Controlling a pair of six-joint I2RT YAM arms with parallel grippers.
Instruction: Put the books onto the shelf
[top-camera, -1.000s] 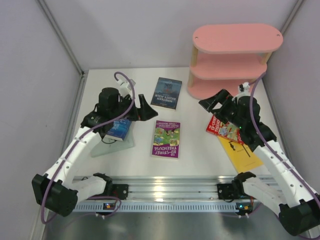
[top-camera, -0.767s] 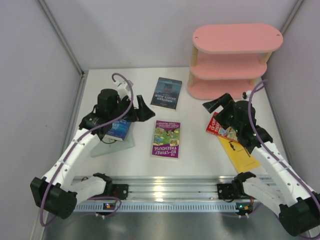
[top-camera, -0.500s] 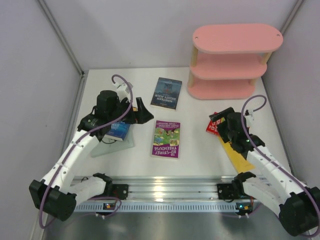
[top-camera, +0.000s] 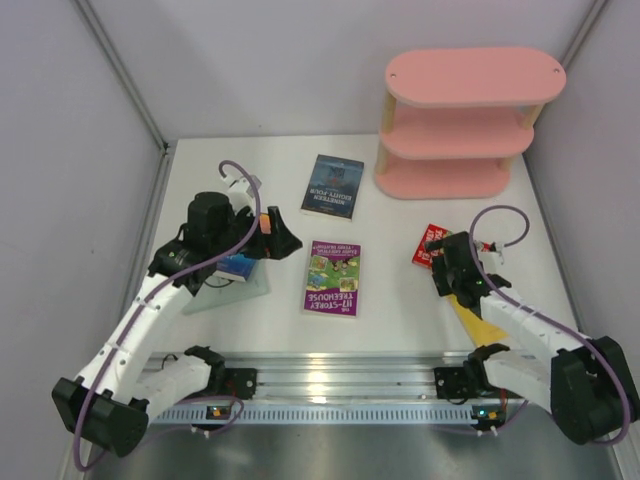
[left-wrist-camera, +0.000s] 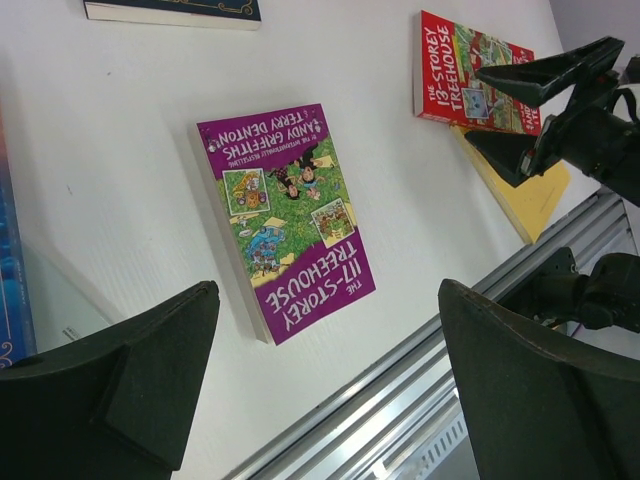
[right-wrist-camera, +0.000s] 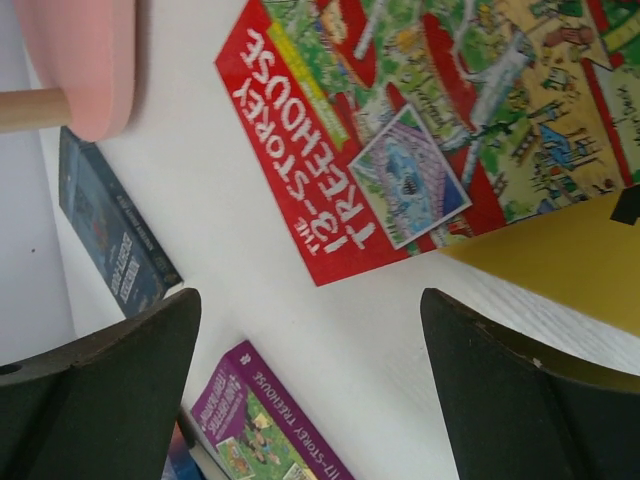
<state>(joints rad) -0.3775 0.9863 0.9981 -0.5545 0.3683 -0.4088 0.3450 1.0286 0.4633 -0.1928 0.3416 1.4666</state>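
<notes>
My left gripper (left-wrist-camera: 322, 300), released, hangs just left of the purple book (top-camera: 333, 278) mid-tabletop. My right gripper (right-wrist-camera: 308, 305), released too, hovers by the red book (right-wrist-camera: 400, 130) near the right edge. The shelf (top-camera: 470, 120) stands in the far right corner. The navy book (top-camera: 333, 187) lies toward the far edge, and the yellow book (right-wrist-camera: 560, 260) lies partly beneath the red one.

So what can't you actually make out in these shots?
- Top view: the red book and yellow book lie mostly under the right arm.
- Top view: the left arm covers part of the blue book and the pale book beneath it.
- Left wrist view: the top edge cuts off the navy book.
- Right wrist view: only a corner of the pink shelf shows.
</notes>
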